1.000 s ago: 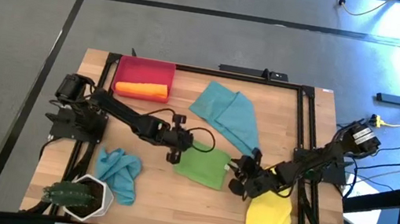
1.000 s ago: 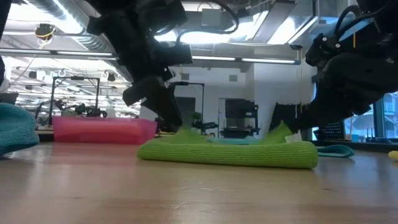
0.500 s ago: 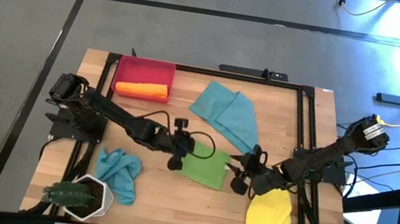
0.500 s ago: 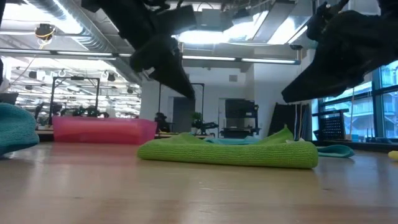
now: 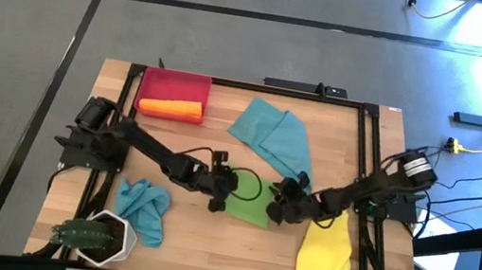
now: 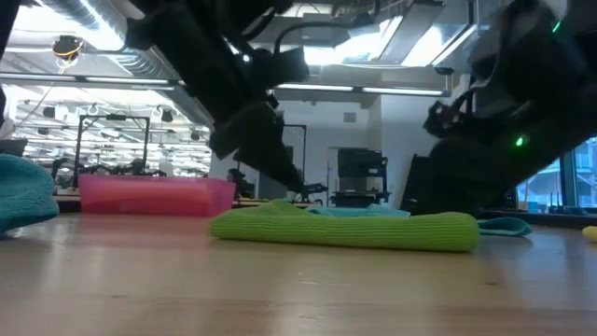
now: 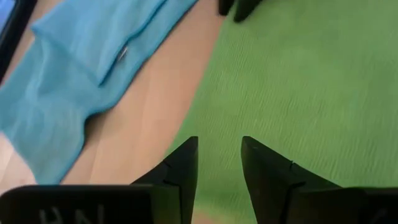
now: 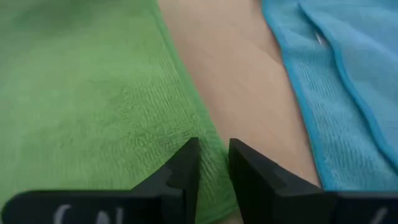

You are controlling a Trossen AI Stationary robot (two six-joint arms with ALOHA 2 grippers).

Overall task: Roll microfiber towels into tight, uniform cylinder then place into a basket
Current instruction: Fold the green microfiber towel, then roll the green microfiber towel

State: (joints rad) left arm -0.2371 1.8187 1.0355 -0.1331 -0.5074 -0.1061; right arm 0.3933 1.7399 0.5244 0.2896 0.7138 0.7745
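From above, the green towel (image 5: 250,203) is lying mid-bench with the left gripper (image 5: 218,192) sitting at its left edge and the right gripper (image 5: 280,203) at its right edge. I'm counting two teal towels (image 5: 276,138), one yellow towel (image 5: 323,259) and one orange towel (image 5: 170,106) in the basket (image 5: 175,83). Wrist views: both grippers are hanging slightly parted over green cloth, gripping nothing.

A green towel (image 5: 250,203) lies flat mid-counter. A rolled orange towel (image 5: 170,106) rests inside the red basket (image 5: 175,81) at the far-left corner. One teal towel (image 5: 276,140) spreads behind, another (image 5: 143,208) lies crumpled near-left, and a yellow one (image 5: 323,259) near-right.
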